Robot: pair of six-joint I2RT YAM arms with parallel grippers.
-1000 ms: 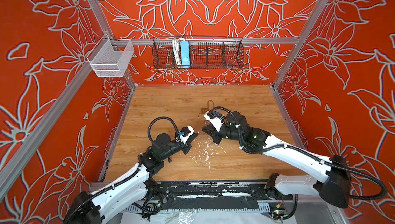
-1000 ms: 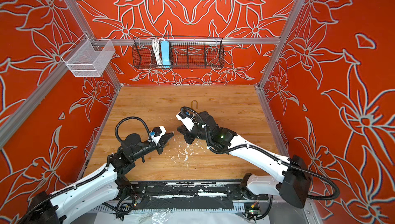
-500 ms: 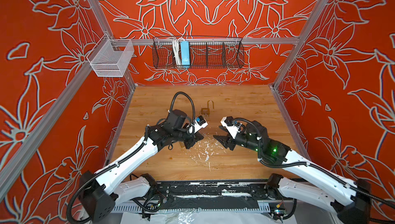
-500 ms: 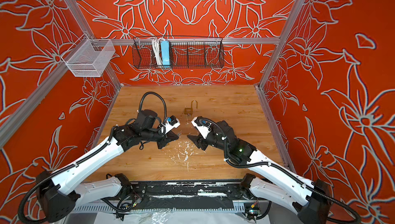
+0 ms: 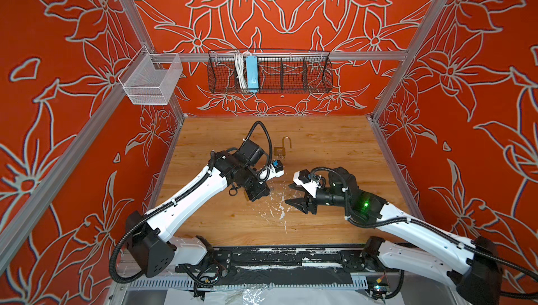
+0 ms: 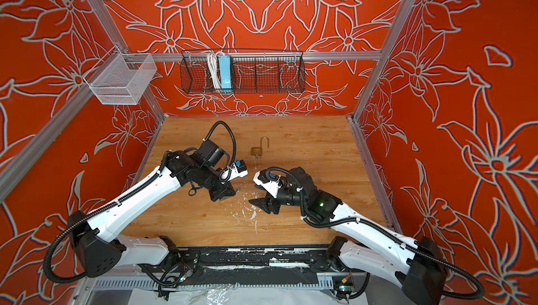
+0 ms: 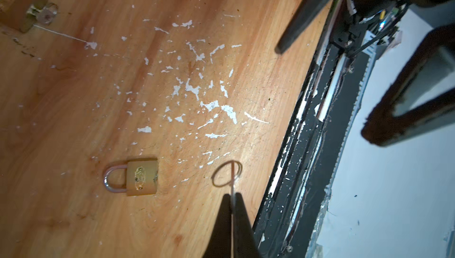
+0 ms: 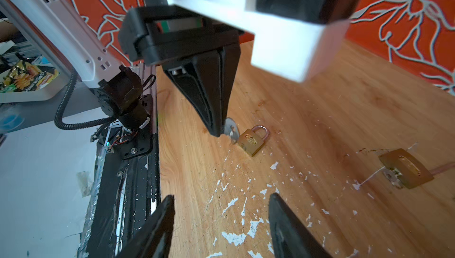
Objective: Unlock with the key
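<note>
High on the left wall hangs a white mesh basket (image 5: 150, 80). Along the back wall, a black wire basket (image 5: 291, 76) holds a blue power strip (image 5: 251, 72) with a bundled white cable beside it. Below them lies the wooden table (image 5: 334, 155), speckled near its middle with white flecks (image 5: 279, 207).

The left arm reaches in from the left side and bends its wrist down over the table. The left hand (image 8: 218, 131) is pressed together on the key (image 8: 232, 131), which it pinches edge-on. The end carrying the ring (image 7: 213, 176) sticks out past the fingertips.

Well below that end lies the closed padlock (image 7: 142, 180), flat on the wood with its shackle shut. The key does not touch its brass body and is not in the lock. In both top views this padlock is hidden under the left arm.

Farther back on the table, beyond the gap between the two wrists, lies the open padlock (image 5: 280, 152). Its shackle is swung free, and another key (image 7: 45, 15) sits in its keyhole.

To the right, the right arm comes in low from the right side. The right hand (image 5: 288, 194) hovers over the white flecks with its fingers spread apart and nothing between them. It points toward the left hand and is clear of both padlocks.
</note>
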